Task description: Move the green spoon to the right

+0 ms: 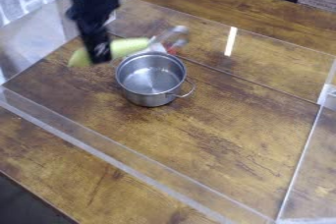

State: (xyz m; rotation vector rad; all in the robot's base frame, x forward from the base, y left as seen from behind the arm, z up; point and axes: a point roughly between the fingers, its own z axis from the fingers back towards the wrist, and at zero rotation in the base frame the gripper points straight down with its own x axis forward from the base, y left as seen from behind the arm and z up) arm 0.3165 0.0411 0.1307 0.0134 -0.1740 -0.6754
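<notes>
The green spoon [125, 48] hangs in the air to the upper left of the steel pot [152, 79], its yellow-green handle level and its metal bowl [172, 39] blurred toward the right. My gripper [96, 51] points down and is shut on the spoon's handle near its left end. The black arm above it is blurred by motion. The spoon sits well above the wooden table, just beyond the pot's far rim.
The steel pot with two handles stands on the wooden table [223, 130]. A low clear plastic wall [118, 159] rings the work area. Something red and white lies behind the pot, mostly hidden by the spoon.
</notes>
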